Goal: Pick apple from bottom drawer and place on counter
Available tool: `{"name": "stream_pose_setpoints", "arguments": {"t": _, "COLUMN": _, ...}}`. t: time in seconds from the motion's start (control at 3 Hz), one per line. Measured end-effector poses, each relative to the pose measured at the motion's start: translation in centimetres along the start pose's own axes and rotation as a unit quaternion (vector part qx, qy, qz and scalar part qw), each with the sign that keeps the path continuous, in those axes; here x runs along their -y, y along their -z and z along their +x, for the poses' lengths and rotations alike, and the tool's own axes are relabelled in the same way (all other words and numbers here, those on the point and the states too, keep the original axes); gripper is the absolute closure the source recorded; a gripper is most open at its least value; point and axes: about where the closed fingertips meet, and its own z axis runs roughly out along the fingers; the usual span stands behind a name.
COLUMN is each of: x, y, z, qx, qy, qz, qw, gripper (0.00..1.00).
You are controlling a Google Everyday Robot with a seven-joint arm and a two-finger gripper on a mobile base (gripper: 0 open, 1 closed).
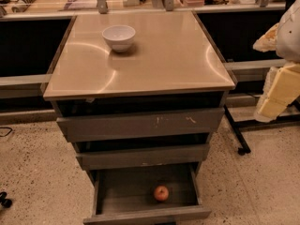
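Observation:
The small red apple (161,192) lies on the floor of the open bottom drawer (140,214), near its front and right of centre. The tan counter (154,60) tops the grey cabinet above it. My gripper (280,92) is the cream-coloured arm end at the right edge of the view. It hangs beside the cabinet's right side at counter height, far above and to the right of the apple, and holds nothing that I can see.
A white bowl (119,36) stands on the counter's back left. Two shallower grey drawers (140,125) sit pulled slightly out above the bottom one. A cluttered workbench (70,3) runs behind. A black wheeled stand leg (236,135) crosses the floor at the right.

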Motion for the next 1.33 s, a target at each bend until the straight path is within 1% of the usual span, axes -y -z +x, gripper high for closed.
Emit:
{"name": "stream_pose_setpoints", "arguments": {"t": 0.33, "x": -0.5, "y": -2.1, "z": -0.3, "qx": 0.019, "qy": -0.008, "qz": -0.002, "qw": 0.9998, "gripper": 0.39}}
{"name": "stream_pose_setpoints", "arguments": {"t": 0.67, "x": -2.1, "y": -7.6, "z": -1.4, "qx": 0.064, "qy": -0.025, "qz": -0.018, "qw": 0.9975, "gripper": 0.63}}
{"name": "stream_pose_setpoints", "arguments": {"t": 1.0, "x": -3.7, "y": -13.7, "z": -2.9, "qx": 0.102, "qy": -0.042, "qz": -0.036, "qw": 0.9933, "gripper": 0.86}}
{"name": "stream_pose_setpoints", "arguments": {"t": 1.33, "x": -6.8, "y": -22.2, "z": -4.0, "qx": 0.1, "qy": -0.054, "qz": -0.091, "qw": 0.9894, "gripper": 1.0}}
